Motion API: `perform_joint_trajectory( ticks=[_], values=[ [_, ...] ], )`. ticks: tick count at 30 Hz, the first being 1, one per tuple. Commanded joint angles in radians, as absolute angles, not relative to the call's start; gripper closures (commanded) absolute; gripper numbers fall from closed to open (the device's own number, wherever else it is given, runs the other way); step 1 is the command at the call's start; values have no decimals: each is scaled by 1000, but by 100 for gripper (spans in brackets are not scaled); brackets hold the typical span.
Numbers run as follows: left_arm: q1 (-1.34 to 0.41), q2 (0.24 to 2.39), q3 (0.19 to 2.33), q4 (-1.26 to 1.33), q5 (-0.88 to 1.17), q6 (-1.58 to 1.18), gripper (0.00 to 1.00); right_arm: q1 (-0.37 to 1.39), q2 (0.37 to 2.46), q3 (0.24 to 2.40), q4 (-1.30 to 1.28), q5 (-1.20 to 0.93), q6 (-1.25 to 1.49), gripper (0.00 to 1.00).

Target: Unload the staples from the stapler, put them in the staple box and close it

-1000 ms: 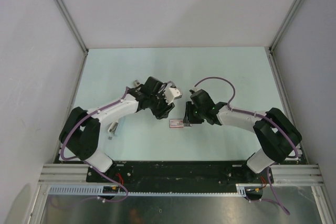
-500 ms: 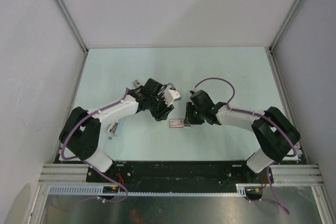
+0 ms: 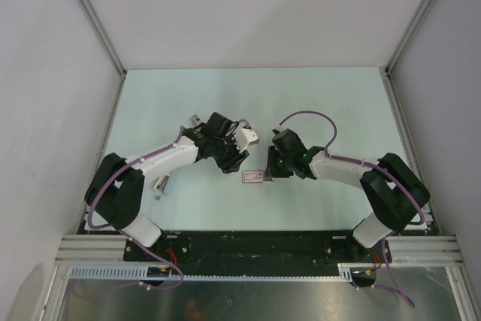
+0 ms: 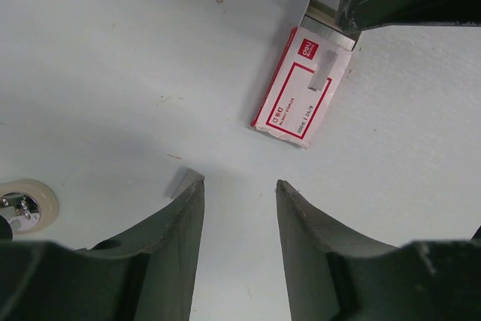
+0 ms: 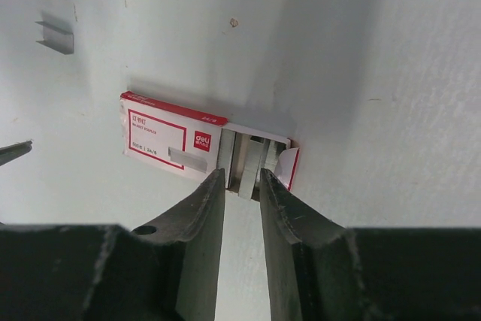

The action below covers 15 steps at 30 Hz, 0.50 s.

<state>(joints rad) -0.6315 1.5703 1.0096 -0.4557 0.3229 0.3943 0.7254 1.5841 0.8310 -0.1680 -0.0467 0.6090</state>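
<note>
A small flat white box (image 3: 252,177) with red edging lies on the table between the arms; its print marks it as a staple box (image 5: 169,137). One end is open and strips of staples (image 5: 249,171) show inside. My right gripper (image 5: 242,174) is at that open end, its jaws a narrow gap apart around one strip that sticks out. In the top view the right gripper (image 3: 270,165) is at the box's right end. My left gripper (image 4: 239,182) is open and empty just above the table, short of the box (image 4: 299,88). No stapler shows plainly.
A loose strip of staples (image 5: 56,35) lies on the table left of the box. A small grey-white object (image 3: 161,183) rests beside the left arm; I cannot tell what it is. White walls and metal rails (image 3: 98,28) enclose the table.
The right gripper has edged left onto the box's open end and its jaws have narrowed. The left gripper has shifted very slightly; the box has stayed put.
</note>
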Motion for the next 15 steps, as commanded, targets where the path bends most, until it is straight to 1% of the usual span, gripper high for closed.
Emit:
perform_joint_trajectory(
  ticks=[1,15],
  values=[
    [-628,1537,1000,-449,351,412,52,737,1590,842,-174,-7,601,70],
    [-628,1525,996,-448,345,415,53,766,1613,854,-188,46,594,71]
  ],
)
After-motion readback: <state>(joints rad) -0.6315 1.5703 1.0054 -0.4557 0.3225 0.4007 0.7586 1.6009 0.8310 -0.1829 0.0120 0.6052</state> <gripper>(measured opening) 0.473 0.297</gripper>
